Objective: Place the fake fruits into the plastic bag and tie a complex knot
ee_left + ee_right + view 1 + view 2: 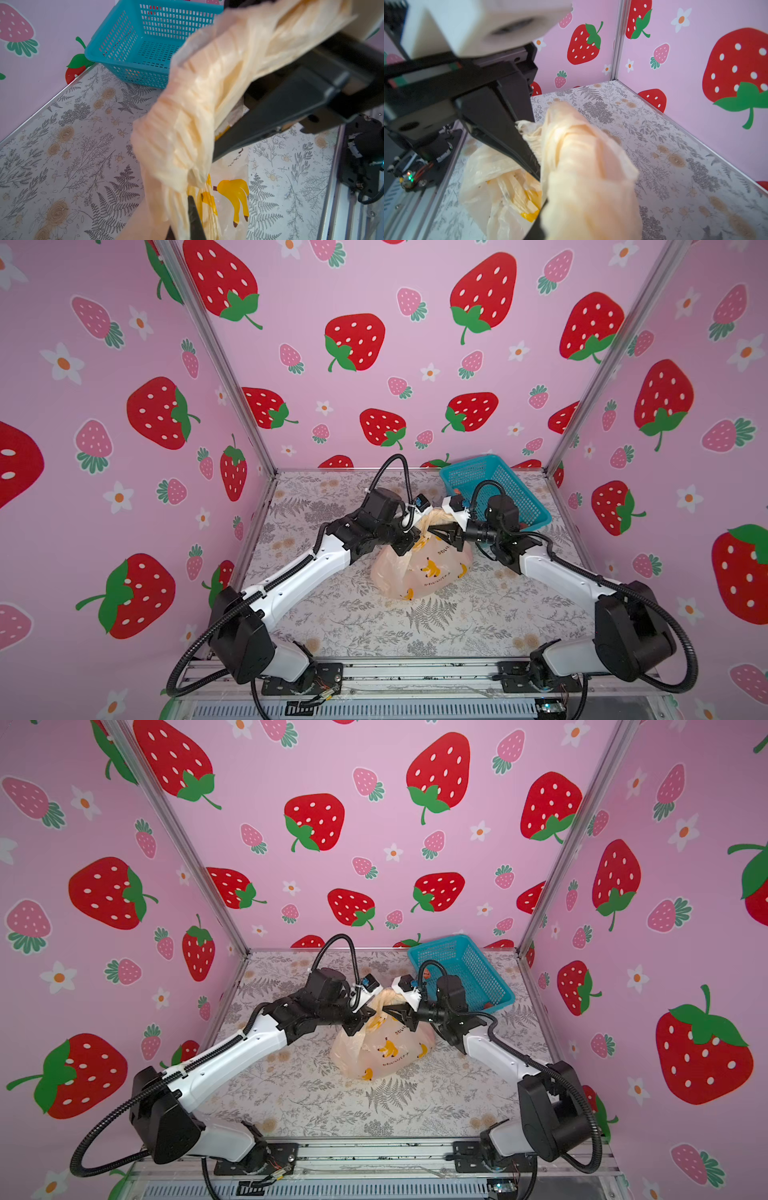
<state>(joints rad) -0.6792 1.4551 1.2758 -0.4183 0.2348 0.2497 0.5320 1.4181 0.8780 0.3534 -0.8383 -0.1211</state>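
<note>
- Left wrist view: plastic bag [187, 124] filling centre of frame, thin crinkly peach-beige film gathered into a pleated rope, yellow banana print at lower centre-right.
- Both top views: same bag at centre, bulging body resting on floral table [374, 626], neck rising to a twisted bunch between the two arms. Bananas and dark text on its front, contents not discernible.
- Left gripper [411, 543]: pressed together, pinching the bag's gathered neck.
- Right gripper [449, 536]: against the twisted plastic from the right. Spread or clamped, cannot tell.
- Blue mesh basket [498, 489]: up-right of the bag.
</note>
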